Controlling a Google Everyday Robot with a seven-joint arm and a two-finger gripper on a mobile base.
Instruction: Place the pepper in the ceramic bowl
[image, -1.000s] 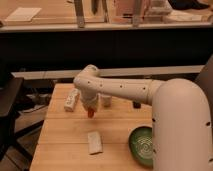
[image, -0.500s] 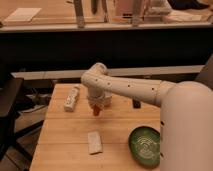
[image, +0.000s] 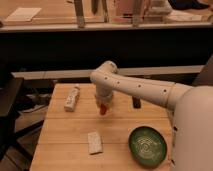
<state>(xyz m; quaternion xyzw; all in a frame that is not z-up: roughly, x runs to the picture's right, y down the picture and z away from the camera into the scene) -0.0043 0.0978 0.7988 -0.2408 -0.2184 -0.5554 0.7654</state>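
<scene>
One arm: a white jointed arm (image: 135, 87) reaches in from the robot's body at the picture's right edge and ends in the jaws, which hang over the far-middle part of the wooden worktop (image: 60, 145).
Jaws: pointed downward and raised off the worktop. They appear closed on the upper end of the pepper (image: 103, 109), though the fingers are largely lost against the wrist.
Pepper: small, slim and red-orange. It hangs directly beneath the jaws with its tip pointing down, and appears clear of the worktop and of every other item.
Ceramic bowl: the ceramic bowl (image: 147, 146) is round, shallow and dark green with a pale centre pattern. It sits nearer the camera than the jaws, off to their picture-right and well apart from them. Nothing is visible inside it.
Packet: a whitish rectangular packet (image: 94, 142) lies flat, nearer the camera than the jaws and almost straight below them in the view.
White container: a pale, elongated white container (image: 72, 98) lies to the picture-left of the jaws, near but not touching.
Dark item: a small dark item (image: 136, 102) sits to the picture-right of the jaws, partly behind the arm. Its identity cannot be told.
Done: by this evidence, the pepper is grasped and lifted.
Left: carry the pepper across to the ceramic bowl, lower it over the centre, and release it there.
Progress: roughly the midpoint, with the pickup complete and the transfer not yet finished.
</scene>
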